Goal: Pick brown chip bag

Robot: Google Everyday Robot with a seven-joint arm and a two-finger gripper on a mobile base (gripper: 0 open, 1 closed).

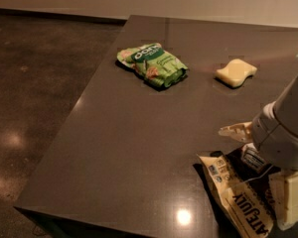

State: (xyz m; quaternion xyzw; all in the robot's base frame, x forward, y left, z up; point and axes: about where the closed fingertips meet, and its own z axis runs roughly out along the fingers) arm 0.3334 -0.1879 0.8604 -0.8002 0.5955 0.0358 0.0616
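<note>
The brown chip bag (241,202) lies flat near the table's front right corner, crinkled, dark brown and cream, with "ATE JULY" lettering showing. My gripper (260,165) hangs over it from the right, open. One cream finger (236,131) sits just beyond the bag's far edge. The other finger (287,200) is down over the bag's near right part. The grey wrist (283,128) hides the bag's right side.
A green snack bag (151,64) lies at the table's far left. A pale yellow sponge (236,72) lies to its right. The dark table (129,148) ends at a left edge and a front edge, with polished floor (35,98) beyond.
</note>
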